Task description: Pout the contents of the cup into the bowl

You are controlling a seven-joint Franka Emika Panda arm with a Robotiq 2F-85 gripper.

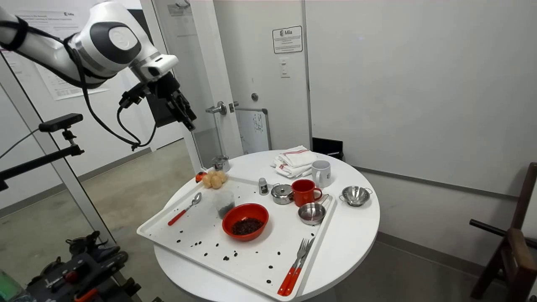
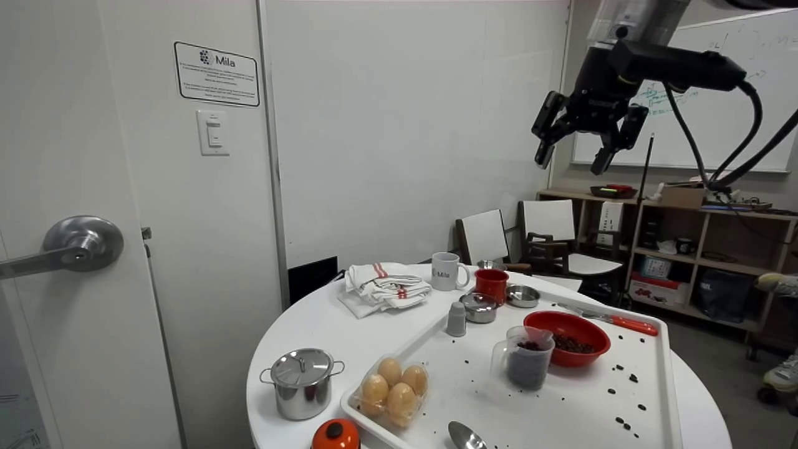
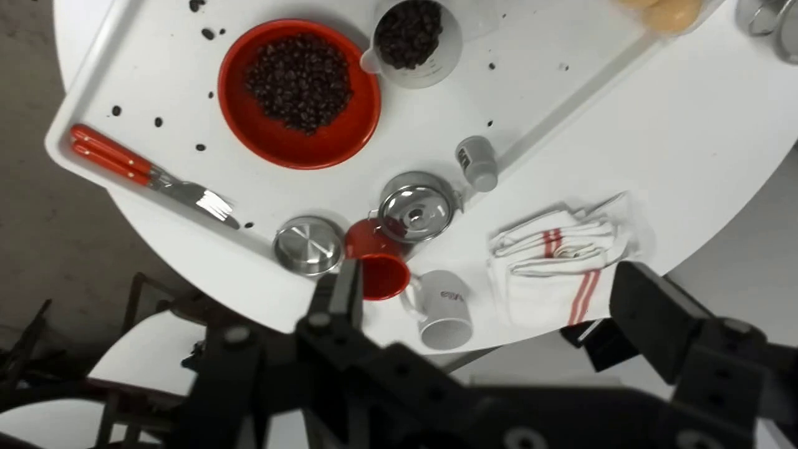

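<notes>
The cup (image 2: 528,366) stands upright on the tray (image 1: 281,235), just beside the bowl (image 3: 299,148), with plenty of beans (image 3: 408,34) inside it, so the pour looks undone or only partly done. The bowl also holds a heap of beans; whether those came from the cup I cannot tell. Others lie scattered on the tray. The tool (image 2: 572,161) hangs well above the surface (image 1: 349,235), its jaws spread apart with nothing between them. Grasping, lifting, tipping and emptying the cup all seem left to do.
</notes>
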